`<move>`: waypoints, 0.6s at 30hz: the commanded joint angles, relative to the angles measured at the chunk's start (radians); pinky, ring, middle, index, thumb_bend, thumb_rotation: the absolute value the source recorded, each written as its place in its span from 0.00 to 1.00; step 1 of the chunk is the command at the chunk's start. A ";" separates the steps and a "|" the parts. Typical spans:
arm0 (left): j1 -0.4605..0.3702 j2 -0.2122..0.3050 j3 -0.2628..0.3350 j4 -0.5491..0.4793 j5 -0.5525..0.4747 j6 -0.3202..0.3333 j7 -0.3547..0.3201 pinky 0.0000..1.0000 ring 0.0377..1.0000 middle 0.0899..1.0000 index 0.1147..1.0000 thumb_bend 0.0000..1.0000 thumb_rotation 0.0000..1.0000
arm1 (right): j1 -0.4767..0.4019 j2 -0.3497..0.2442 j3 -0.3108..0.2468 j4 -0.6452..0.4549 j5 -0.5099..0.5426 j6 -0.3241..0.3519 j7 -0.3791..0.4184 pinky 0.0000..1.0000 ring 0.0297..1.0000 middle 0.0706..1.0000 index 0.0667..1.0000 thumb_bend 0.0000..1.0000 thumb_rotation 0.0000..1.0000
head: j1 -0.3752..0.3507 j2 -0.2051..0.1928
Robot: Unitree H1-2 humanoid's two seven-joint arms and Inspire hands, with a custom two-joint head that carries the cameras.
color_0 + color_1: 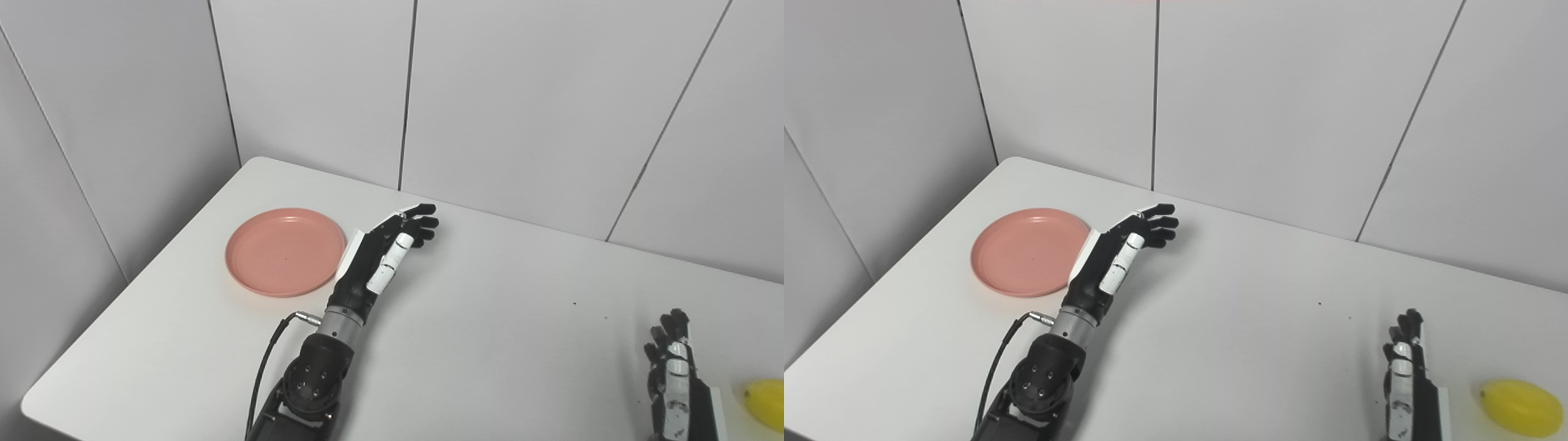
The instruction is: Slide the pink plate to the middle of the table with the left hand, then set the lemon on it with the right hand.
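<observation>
No text, label, brand, number or sign could be read anywhere: the pink plate [285, 251], the lemon [1521, 407] and the table [502, 318] were plain.

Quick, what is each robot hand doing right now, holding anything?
Left robot hand: open, holding nothing, beside the pink plate.
Right robot hand: open, holding nothing, next to the lemon, not touching it.

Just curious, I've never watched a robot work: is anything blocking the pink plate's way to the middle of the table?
Only the robot's own left hand: it stands open right beside the round pink plate, on the side facing the white table's middle. Beyond it, the tabletop is bare.
</observation>
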 commanded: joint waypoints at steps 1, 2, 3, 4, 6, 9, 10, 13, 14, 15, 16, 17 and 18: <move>-0.051 0.025 0.015 -0.032 -0.005 0.000 0.006 0.73 0.71 0.71 0.70 0.65 1.00 | -0.014 0.004 -0.005 -0.036 0.007 -0.001 0.002 1.00 1.00 0.99 0.99 0.27 1.00 | 0.012 -0.005; -0.057 0.036 0.024 -0.032 -0.001 0.008 0.009 0.74 0.71 0.71 0.70 0.65 1.00 | -0.014 0.005 -0.006 -0.037 0.009 -0.001 0.001 1.00 1.00 0.99 0.99 0.27 1.00 | 0.022 -0.008; -0.063 0.046 0.031 -0.029 0.000 0.012 0.010 0.76 0.71 0.71 0.70 0.64 1.00 | -0.014 0.007 -0.008 -0.041 0.013 -0.001 0.000 1.00 1.00 0.99 0.99 0.27 1.00 | 0.025 -0.010; -0.068 0.055 0.038 -0.026 -0.002 0.014 0.010 0.76 0.71 0.70 0.70 0.64 1.00 | -0.014 0.008 -0.009 -0.042 0.017 -0.003 -0.001 1.00 1.00 0.99 0.98 0.26 1.00 | 0.034 -0.015; -0.080 0.077 0.053 -0.009 -0.015 0.006 0.007 0.74 0.71 0.71 0.70 0.64 1.00 | -0.013 -0.005 -0.001 -0.044 0.009 -0.011 0.013 1.00 1.00 1.00 0.99 0.23 1.00 | 0.040 -0.018; -0.090 0.095 0.076 0.011 -0.009 0.000 0.024 0.71 0.71 0.70 0.69 0.64 1.00 | -0.010 -0.023 0.005 -0.048 0.007 -0.007 0.028 1.00 1.00 1.00 1.00 0.20 1.00 | 0.054 -0.020; -0.093 0.100 0.087 0.018 -0.007 -0.002 0.034 0.71 0.71 0.70 0.69 0.64 1.00 | -0.010 -0.025 0.004 -0.047 0.013 -0.006 0.031 1.00 1.00 1.00 1.00 0.20 1.00 | 0.059 -0.022; -0.100 0.112 0.109 0.034 -0.007 -0.005 0.049 0.73 0.71 0.71 0.69 0.62 1.00 | -0.011 -0.029 0.003 -0.043 0.020 -0.011 0.036 1.00 1.00 1.00 1.00 0.21 1.00 | 0.067 -0.024; -0.103 0.118 0.119 0.042 -0.003 0.000 0.057 0.73 0.71 0.71 0.69 0.62 1.00 | -0.011 -0.029 0.002 -0.044 0.022 -0.011 0.036 1.00 1.00 1.00 1.00 0.21 1.00 | 0.073 -0.027; -0.106 0.122 0.126 0.047 -0.001 0.003 0.063 0.75 0.71 0.70 0.69 0.63 1.00 | -0.011 -0.029 0.002 -0.046 0.023 -0.010 0.036 1.00 1.00 1.00 1.00 0.20 1.00 | 0.073 -0.027; -0.110 0.128 0.134 0.053 -0.001 0.005 0.069 0.76 0.72 0.70 0.68 0.64 1.00 | -0.012 -0.029 0.002 -0.046 0.023 -0.009 0.036 1.00 1.00 1.00 1.00 0.20 1.00 | 0.079 -0.031; -0.112 0.132 0.139 0.056 -0.002 0.006 0.072 0.78 0.72 0.70 0.68 0.64 1.00 | -0.013 -0.029 0.001 -0.046 0.023 -0.008 0.036 1.00 1.00 1.00 1.00 0.21 1.00 | 0.079 -0.031; -0.116 0.140 0.145 0.063 -0.005 0.004 0.073 0.79 0.72 0.70 0.68 0.64 1.00 | -0.015 -0.028 0.000 -0.041 0.023 -0.011 0.034 1.00 1.00 1.00 1.00 0.22 1.00 | 0.086 -0.036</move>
